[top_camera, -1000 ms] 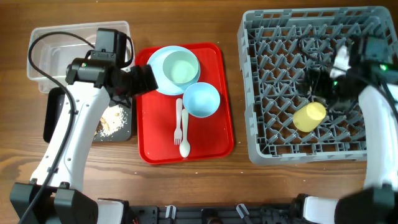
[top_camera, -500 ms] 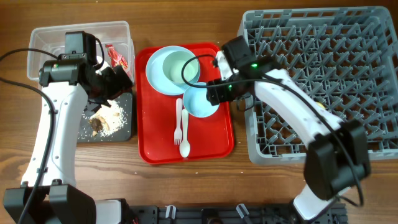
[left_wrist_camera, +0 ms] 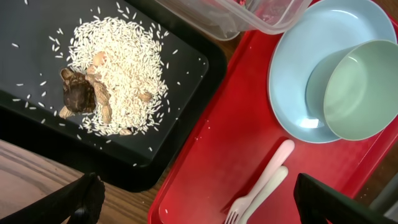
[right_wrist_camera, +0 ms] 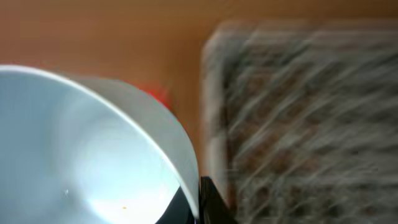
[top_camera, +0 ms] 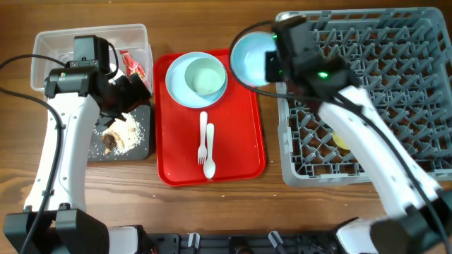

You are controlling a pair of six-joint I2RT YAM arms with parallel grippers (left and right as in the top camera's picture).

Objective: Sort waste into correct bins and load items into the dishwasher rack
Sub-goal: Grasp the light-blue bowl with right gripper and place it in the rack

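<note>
- Just beyond the far right corner of the flat red plastic serving tray (top_camera: 251,152), the light blue round bowl (top_camera: 251,56) hung tilted in the air. The right pincer (top_camera: 272,65) was clenched on its rim.
- Half a second before, that bowl had sat on the red tray beside the cutlery. It had since been lifted out and swung toward the large grey pegged dishwasher rack (top_camera: 402,42) to the tray's right.
- By my judgement, one more item was on its way into the rack. On the red tray waited the light blue round plate (top_camera: 176,88), the pale green bowl (top_camera: 207,76) resting in it, and the white plastic fork and spoon (top_camera: 206,144).
- Left of the red tray, the left pincer (left_wrist_camera: 208,199) hung spread wide and empty, unmoved over that half second. It was over the black rectangular tray (left_wrist_camera: 186,93) holding pale rice-like scraps with brown bits (left_wrist_camera: 115,87).
- The small red printed wrapper (top_camera: 134,65) lay in the clear plastic tub (top_camera: 49,42), off the red tray's far left corner.
- The small yellow cup (top_camera: 341,139) showed only as a sliver behind the right arm.
- The right wrist view was smeared by motion.
- No tissue could be made out.
</note>
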